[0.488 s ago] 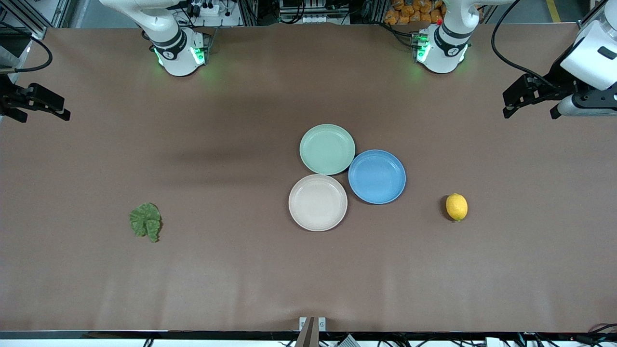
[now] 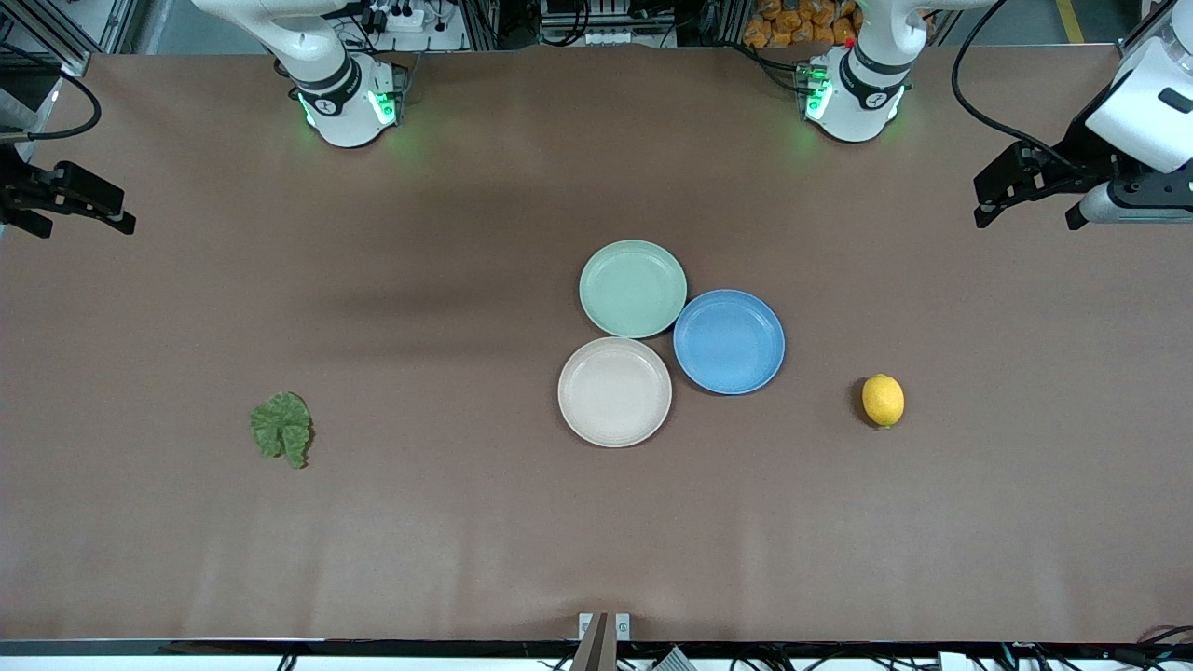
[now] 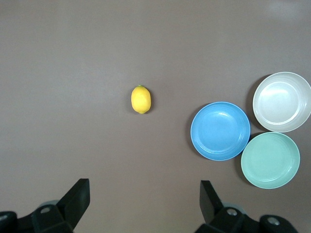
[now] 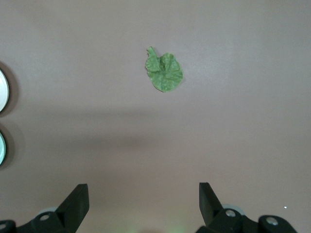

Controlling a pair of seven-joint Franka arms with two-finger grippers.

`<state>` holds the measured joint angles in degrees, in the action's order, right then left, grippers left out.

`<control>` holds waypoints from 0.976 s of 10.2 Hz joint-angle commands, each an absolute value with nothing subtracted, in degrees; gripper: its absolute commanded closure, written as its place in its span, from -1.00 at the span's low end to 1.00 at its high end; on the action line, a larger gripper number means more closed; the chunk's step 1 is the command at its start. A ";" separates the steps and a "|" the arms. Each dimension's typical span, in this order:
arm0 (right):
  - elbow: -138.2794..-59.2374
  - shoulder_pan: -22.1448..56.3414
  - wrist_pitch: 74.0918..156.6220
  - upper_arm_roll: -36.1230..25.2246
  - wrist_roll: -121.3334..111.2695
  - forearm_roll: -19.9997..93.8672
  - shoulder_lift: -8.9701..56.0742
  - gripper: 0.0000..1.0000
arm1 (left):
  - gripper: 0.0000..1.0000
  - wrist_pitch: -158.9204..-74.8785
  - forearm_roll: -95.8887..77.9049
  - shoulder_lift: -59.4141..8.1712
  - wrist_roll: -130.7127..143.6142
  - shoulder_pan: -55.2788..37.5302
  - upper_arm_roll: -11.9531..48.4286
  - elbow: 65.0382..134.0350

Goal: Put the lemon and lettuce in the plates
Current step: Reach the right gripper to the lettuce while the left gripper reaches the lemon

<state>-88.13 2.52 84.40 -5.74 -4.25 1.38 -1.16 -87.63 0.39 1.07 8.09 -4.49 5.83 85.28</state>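
Lemon [image 2: 883,400] at 3 o'clock and lettuce [image 2: 281,429] at 9 o'clock of the clustered mint plate [image 2: 633,288], beige plate [image 2: 614,391] and blue plate [image 2: 729,341], all on the table [image 2: 466,522]. Left gripper [image 2: 990,200] and right gripper [image 2: 102,216] hang over the table's ends, jaws released.

The brown desk [image 2: 447,540] carries three plates touching in a cluster: mint plate [image 2: 633,288], blue plate [image 2: 729,341], beige plate [image 2: 614,391] nearest the front camera; the lemon [image 2: 883,401] lies toward the left arm's end; the lettuce [image 2: 281,429] toward the right arm's end
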 commanded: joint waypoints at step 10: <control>-107.75 3.86 114.93 -5.54 -4.92 1.41 10.25 -1.00 | -1.00 -97.53 -0.35 -3.69 4.14 -1.33 5.10 95.25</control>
